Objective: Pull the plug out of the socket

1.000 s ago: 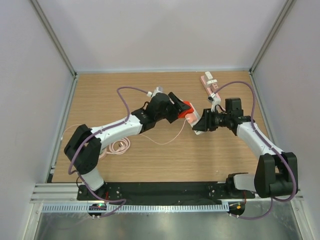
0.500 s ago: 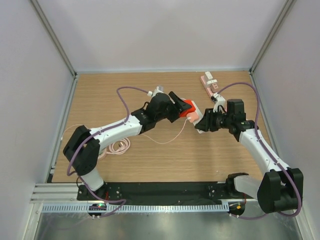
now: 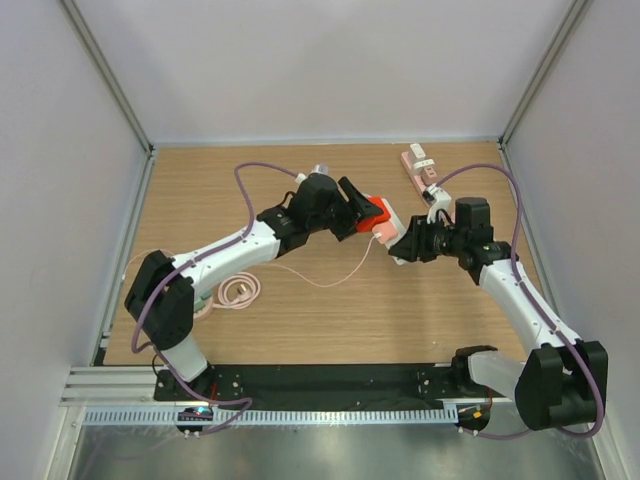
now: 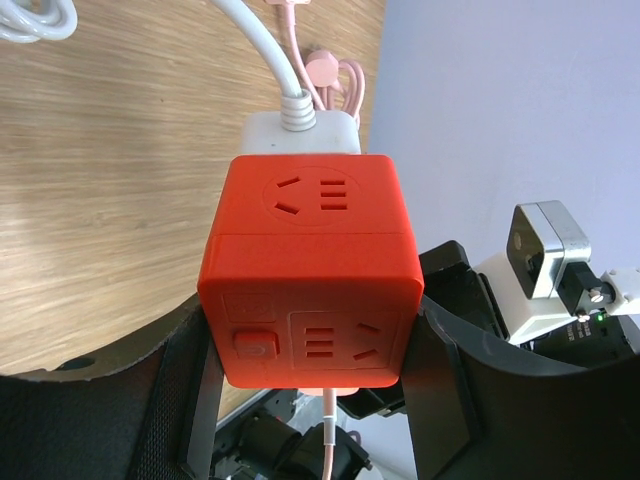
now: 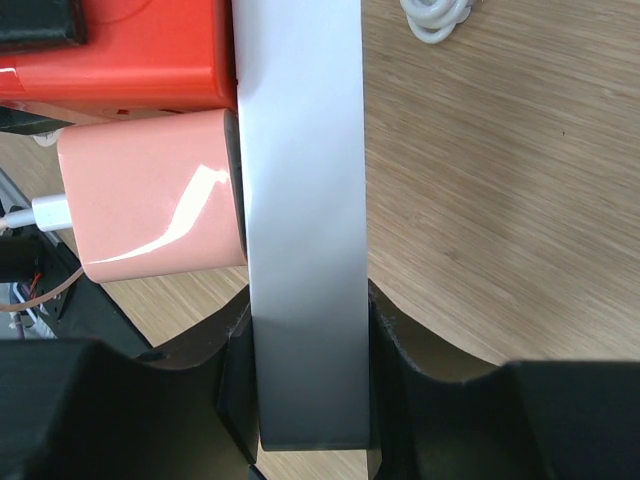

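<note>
Left gripper (image 3: pixel 362 215) clenched on red socket cube (image 4: pixel 310 280), mid-table (image 3: pixel 330 320). Pink plug (image 5: pixel 150 195) sits against its 5 o'clock face. Right gripper (image 3: pixel 405 242) is right at it (white bar (image 5: pixel 305 220) held between its fingers). Pink power strip (image 3: pixel 415 170) at 1 o'clock, coiled cable (image 3: pixel 238 292) at 8.

Noted an orange-red cube socket (image 4: pixel 310 270) of smooth moulded plastic, satin rather than shiny; found the salmon-pink rectangular plug (image 5: pixel 150 195) glossier, plastic too, with a bright highlight across its face; saw a white round cable (image 4: pixel 262 45) in a smooth sheath; read the light-brown table top (image 5: pixel 500 200) as matt wood grain; took the left gripper (image 4: pixel 312 365) for matt black plastic along its fingers (image 4: pixel 440 395); caught a dull brushed sheen on the grey metal sheet (image 3: pixel 300 455) at the near edge.
</note>
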Robot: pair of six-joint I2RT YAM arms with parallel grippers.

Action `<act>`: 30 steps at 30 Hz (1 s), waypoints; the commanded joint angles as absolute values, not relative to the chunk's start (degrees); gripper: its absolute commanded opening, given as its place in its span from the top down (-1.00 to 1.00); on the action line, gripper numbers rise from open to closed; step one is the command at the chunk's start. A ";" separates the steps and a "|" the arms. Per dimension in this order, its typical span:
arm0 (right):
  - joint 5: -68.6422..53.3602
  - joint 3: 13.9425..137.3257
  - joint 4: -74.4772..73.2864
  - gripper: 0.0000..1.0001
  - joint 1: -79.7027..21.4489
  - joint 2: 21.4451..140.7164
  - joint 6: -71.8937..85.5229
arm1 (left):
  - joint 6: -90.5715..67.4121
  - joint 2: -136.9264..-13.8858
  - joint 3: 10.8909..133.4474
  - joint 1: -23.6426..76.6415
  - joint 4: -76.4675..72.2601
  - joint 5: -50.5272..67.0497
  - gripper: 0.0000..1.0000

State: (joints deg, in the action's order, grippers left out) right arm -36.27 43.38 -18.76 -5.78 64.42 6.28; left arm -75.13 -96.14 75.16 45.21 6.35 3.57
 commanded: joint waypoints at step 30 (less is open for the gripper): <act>-13.54 42.01 -13.45 0.98 1.93 59.68 8.88 | -63.46 -86.48 83.05 41.66 40.96 -7.84 1.00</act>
